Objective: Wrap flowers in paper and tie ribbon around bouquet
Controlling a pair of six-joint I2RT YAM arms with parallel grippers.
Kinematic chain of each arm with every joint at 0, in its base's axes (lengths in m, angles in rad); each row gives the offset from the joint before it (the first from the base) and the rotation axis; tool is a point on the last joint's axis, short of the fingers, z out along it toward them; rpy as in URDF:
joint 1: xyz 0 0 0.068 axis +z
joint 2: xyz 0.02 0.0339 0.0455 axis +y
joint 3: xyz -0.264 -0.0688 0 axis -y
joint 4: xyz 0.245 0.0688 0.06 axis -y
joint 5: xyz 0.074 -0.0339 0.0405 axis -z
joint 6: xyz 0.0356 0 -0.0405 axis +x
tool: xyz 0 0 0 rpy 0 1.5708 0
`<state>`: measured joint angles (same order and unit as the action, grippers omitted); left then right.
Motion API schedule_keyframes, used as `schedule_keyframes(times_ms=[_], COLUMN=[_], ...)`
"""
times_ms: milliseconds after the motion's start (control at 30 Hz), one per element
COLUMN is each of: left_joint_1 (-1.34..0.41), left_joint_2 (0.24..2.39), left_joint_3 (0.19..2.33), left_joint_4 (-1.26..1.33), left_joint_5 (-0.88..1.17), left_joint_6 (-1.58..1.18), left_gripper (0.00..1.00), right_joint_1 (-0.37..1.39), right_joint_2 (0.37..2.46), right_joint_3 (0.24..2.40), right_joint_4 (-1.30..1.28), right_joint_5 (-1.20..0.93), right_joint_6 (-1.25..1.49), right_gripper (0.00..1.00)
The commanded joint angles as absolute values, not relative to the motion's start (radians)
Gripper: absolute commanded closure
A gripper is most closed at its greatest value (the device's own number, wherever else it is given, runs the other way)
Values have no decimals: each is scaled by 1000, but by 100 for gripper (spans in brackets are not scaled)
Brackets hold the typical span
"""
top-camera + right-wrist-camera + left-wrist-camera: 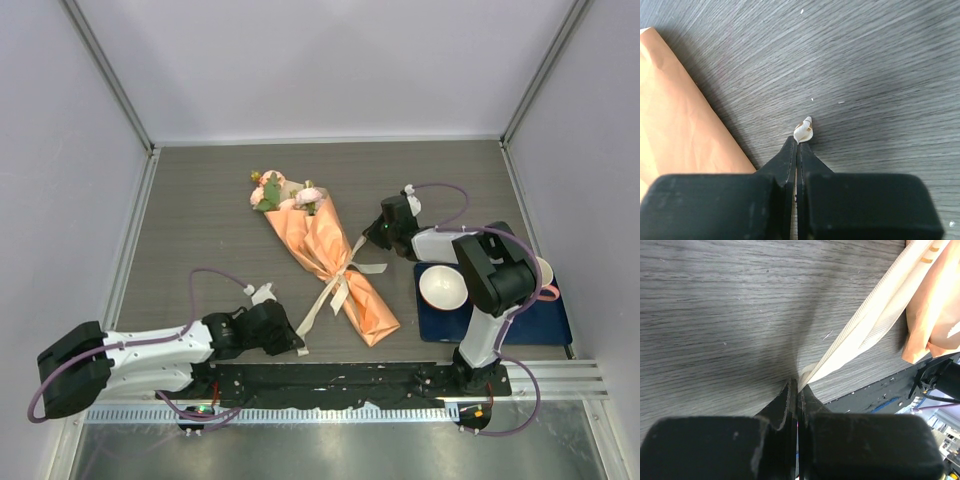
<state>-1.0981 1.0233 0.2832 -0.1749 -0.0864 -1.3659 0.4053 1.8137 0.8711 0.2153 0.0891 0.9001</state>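
The bouquet (330,262) lies slantwise mid-table, its orange paper (368,308) cone tapering toward the near right. Pink flowers (283,193) with green leaves stick out of the wide far end. A cream ribbon (345,277) is tied round the middle. One tail runs near-left to my left gripper (298,347), which is shut on it. In the left wrist view the ribbon (867,322) stretches from the left gripper (798,382) up to the paper (935,305). My right gripper (369,239) is shut on the other ribbon end, whose tip (804,130) pokes out past the right gripper (799,143), beside the paper (675,120).
A dark blue mat (520,322) lies at the near right under the right arm, with a white bowl (441,287) on it and a second bowl's rim (546,272) showing behind the arm. White walls enclose the table on three sides.
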Motion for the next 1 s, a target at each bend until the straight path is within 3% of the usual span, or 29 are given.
schedule_keyframes(times_ms=[0,233,367,467,500,533,567,600,667,700,767,967], left_joint_1=[-1103,-1054,-974,-859,-830,-774,-747,-723,-674,-654,-632,-609], left_joint_2=[1071,1115,1140,1176,1205,1218,1227,1229,1210,1195,1184,1509], left_joint_3=[229,244,355,464,488,503,529,540,577,587,626,905], left_joint_4=[-499,-486,-503,-483,-460,-448,-436,-427,-428,-401,-339,-262], left_joint_5=[-74,-61,-55,-37,-28,-9,29,75,86,106,155,321], left_joint_6=[-1342,-1301,-1116,-1022,-982,-959,-942,-910,-888,-873,-870,-861], left_gripper=[100,100,100,77,54,44,27,16,7,5,6,35], right_joint_1=[316,288,288,288,287,288,288,290,290,291,296,348], right_joint_2=[1882,1891,1884,1838,1823,1807,1804,1798,1735,1709,1629,1386], right_joint_3=[879,891,894,887,890,937,978,1020,1078,1084,1097,1077], right_joint_4=[158,178,205,204,193,163,32,-36,-153,-181,-266,-425], right_joint_5=[304,273,226,192,183,170,167,164,175,176,182,195], right_joint_6=[896,910,867,824,793,770,740,683,651,625,604,506], right_gripper=[100,99,100,100,95,91,86,69,47,28,17,14])
